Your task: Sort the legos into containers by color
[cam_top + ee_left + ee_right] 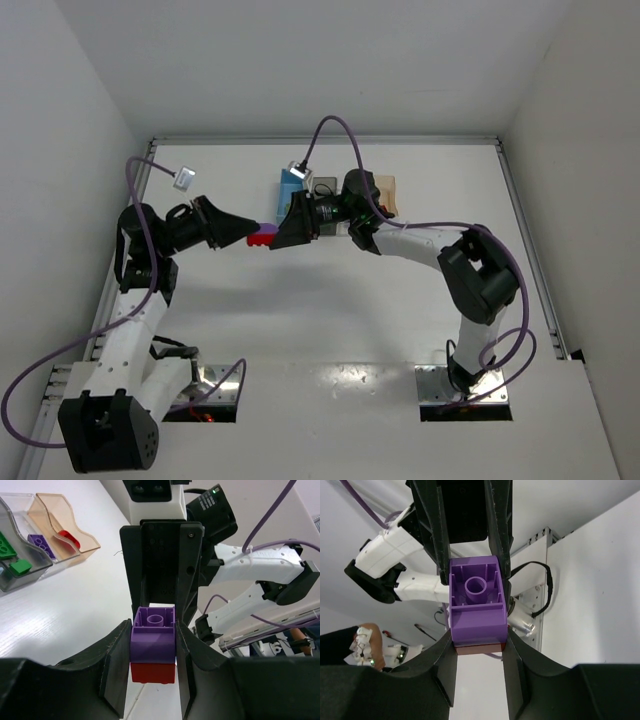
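Observation:
A purple brick (269,229) joined to a red brick (261,240) hangs in the air between my two grippers. My left gripper (247,232) is shut on the pair from the left. My right gripper (281,230) is shut on it from the right. In the left wrist view my left gripper (153,628) clamps the purple brick (152,640) and the red brick (153,672). In the right wrist view my right gripper (479,636) grips the purple brick (477,607), with a sliver of the red brick (480,650) below it.
The bins stand in a row at the back: blue bin (291,184), smoky grey bin (31,572) with green bricks (20,567), a purple brick (42,544) in the bin beside it, and the pale orange bin (86,539) with a red brick (67,536). My right arm (420,240) covers most of them from above.

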Tool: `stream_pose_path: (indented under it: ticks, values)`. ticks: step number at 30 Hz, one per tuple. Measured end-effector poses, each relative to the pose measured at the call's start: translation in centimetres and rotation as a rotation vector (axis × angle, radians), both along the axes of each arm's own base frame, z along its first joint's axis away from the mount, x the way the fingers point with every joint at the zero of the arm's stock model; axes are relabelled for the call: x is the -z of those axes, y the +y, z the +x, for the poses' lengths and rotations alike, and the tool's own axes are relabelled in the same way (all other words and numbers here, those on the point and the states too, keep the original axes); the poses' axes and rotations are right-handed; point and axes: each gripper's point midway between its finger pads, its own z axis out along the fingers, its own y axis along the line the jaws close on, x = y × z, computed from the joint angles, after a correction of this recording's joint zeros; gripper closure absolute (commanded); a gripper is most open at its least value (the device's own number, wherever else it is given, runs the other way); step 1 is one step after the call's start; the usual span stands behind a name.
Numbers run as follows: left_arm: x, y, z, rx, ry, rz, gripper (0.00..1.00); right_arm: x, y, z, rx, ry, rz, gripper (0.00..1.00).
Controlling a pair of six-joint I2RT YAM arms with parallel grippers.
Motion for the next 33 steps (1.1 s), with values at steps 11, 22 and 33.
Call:
stream_pose_path:
  ticks: [11,22,33]
  values:
    - [0.6,-0.4,-0.5,0.009,-0.062,0.04,0.34,-0.2,-0.7,-0.1,-0.055,-0.02,-0.011,1.0]
    - [1.3,-1.2,-1.9,0.104,-0.058,0.042,0.13,-1.2,-2.0,-1.1,-0.173,-0.076,-0.008,1.0]
    - [1.5,-2.7,-3.7,0.273,-0.042,0.035,0.16,-1.0,-3.3,-2.3,-0.277,-0.068,-0.028,0.99]
